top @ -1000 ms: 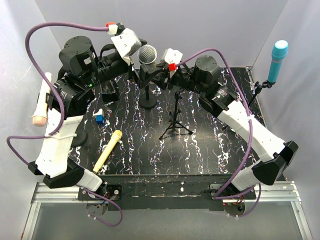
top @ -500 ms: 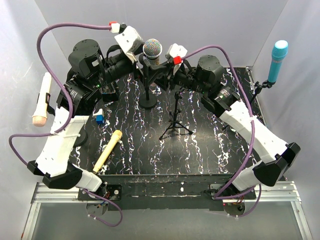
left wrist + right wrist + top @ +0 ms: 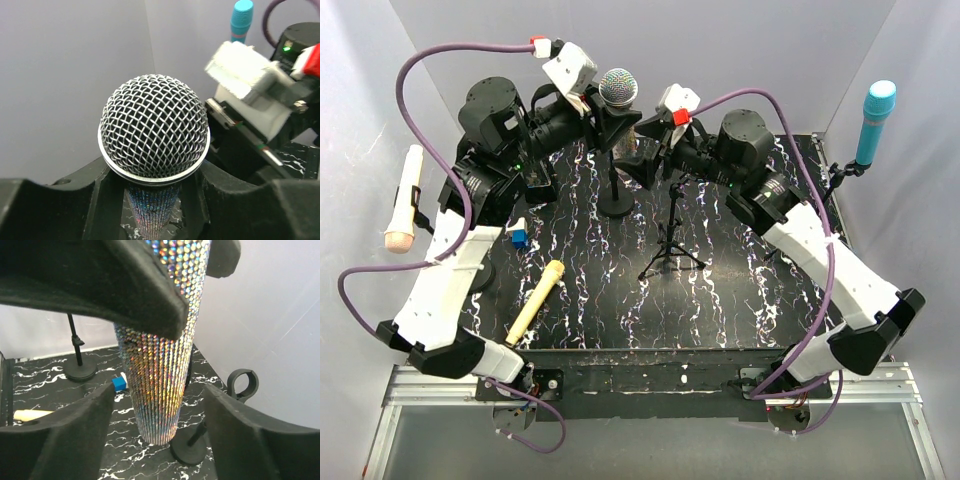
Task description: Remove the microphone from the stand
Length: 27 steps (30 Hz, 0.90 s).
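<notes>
Looking first at the left pincer (image 3: 152,192), we found it closed round the microphone (image 3: 154,125). Its two black fingers (image 3: 60,210) pressed the glittery handle from either side, right under the rim of the wire-mesh head. The right pincer (image 3: 160,395) stood open lower down, with its fingers (image 3: 65,440) on either side of the handle's narrow end and a clear gap to it on both sides, so it had hold of nothing. The microphone hung upright in the air, head up, carried by the left pincer alone, over the far middle of the table (image 3: 720,310) and near the back wall. Its lower end was free and out of the ring clip (image 3: 243,384), which stood empty just beside it at the top of the stand (image 3: 616,200). The stand's round foot rested on the black marbled top below. Just to the right of that stand we saw a small tripod stand (image 3: 670,240). Nearer the left arm lay a small blue block (image 3: 519,237) and, further toward the front, a yellow microphone (image 3: 537,300) lying flat on the table at a slant. A white microphone (image 3: 403,200) was tilted by the left wall, and a teal microphone (image 3: 873,120) stood head up in a holder by the right wall, both well apart from the pincers.
</notes>
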Available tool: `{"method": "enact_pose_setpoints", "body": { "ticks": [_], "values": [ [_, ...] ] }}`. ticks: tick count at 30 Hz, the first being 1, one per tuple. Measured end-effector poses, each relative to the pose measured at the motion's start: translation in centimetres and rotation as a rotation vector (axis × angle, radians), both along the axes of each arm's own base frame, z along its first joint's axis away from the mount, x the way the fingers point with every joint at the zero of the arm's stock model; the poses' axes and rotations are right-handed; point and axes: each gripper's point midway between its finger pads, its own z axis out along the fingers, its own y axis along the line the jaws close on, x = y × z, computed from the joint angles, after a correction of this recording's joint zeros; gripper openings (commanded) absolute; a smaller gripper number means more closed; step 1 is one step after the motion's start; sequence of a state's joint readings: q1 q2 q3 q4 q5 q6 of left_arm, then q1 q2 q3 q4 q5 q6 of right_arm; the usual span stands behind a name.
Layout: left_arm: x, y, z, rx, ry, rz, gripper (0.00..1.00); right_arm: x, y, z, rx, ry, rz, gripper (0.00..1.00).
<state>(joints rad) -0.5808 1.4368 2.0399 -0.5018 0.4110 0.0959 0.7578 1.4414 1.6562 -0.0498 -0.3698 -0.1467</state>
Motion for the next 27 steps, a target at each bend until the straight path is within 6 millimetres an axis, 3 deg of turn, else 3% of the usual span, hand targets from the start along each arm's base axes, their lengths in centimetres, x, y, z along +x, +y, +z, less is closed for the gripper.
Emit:
{"method": "enact_pose_setpoints", "body": {
  "ticks": [3,7,10,14,19,23,27],
  "values": [
    [0.5,0.4,-0.2,0.016,-0.01,0.025,0.0,-0.3,-0.5,0.3,-0.004,-0.006,-0.009,0.84],
    [1.1,1.4,-1.4,0.091,-0.042,0.081,0.0,-2.2,-2.7,0.5,-0.016,0.001,-0.021,0.85],
    [0.6,2.9,-3.7,0.227,-0.063,0.111,0.0,-4.5,-5.4,0.3,-0.031,-0.009,-0.046,0.85],
    [-1.5,6.1,-7.7,0.438,-0.052,0.141,0.0,-6.3,-8.8,0.6,-0.046,-0.065,-0.104,0.84],
    [-4.1,11.0,-15.5,0.675,0.14,0.214,0.0,-6.5,-11.0,-0.2,-0.082,-0.079,-0.165,0.84],
    [-5.8,13.1,-25.1,0.868,0.414,0.211,0.0,-4.8,-11.4,-1.0,-0.102,-0.059,-0.211,0.84],
    [-7.3,13.8,-34.6,1.024,0.717,0.177,0.0,-3.9,-11.1,-1.9,-0.122,-0.039,-0.218,0.83]
  ]
}}
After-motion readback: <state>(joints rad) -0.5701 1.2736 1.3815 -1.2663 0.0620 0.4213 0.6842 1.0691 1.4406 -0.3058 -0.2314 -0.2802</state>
